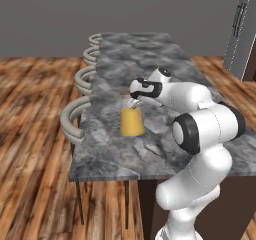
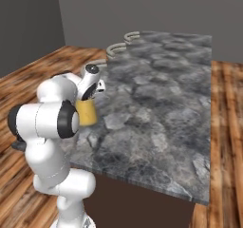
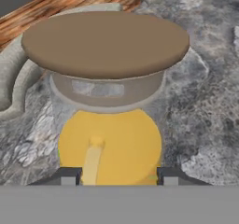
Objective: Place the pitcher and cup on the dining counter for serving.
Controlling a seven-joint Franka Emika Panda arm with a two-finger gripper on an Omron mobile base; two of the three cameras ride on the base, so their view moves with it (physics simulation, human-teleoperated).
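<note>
Your pitcher (image 1: 132, 121) is one cone-shaped vessel, smooth orange-yellow, wider at the base, narrowing to a clear neck under a flat round brown lid (image 3: 105, 43). It stands upright on the dining counter (image 1: 150, 64), close to the long edge on the stool side and toward the near end.

In the hand view you look over the lid down onto the yellow body; a paler yellow streak runs down its front.

The gripper (image 1: 134, 102) sits at the pitcher's neck. In the hand view its two dark fingertips (image 3: 68, 175) stand one on each side of the yellow body, about as wide as the body itself. You cannot tell from these views whether the jaws press the pitcher or stand just clear of it.

Counter top: one long slab of grey marbled stone, mottled dark and light, on a dark brown base.

Stools (image 1: 75, 116): you can count four curved pale-grey backrests along the counter's far long edge in the left base view, on thin dark metal legs.

Floor (image 1: 30, 134): reddish-brown wood planks with visible grain. Wall behind: plain grey.
</note>
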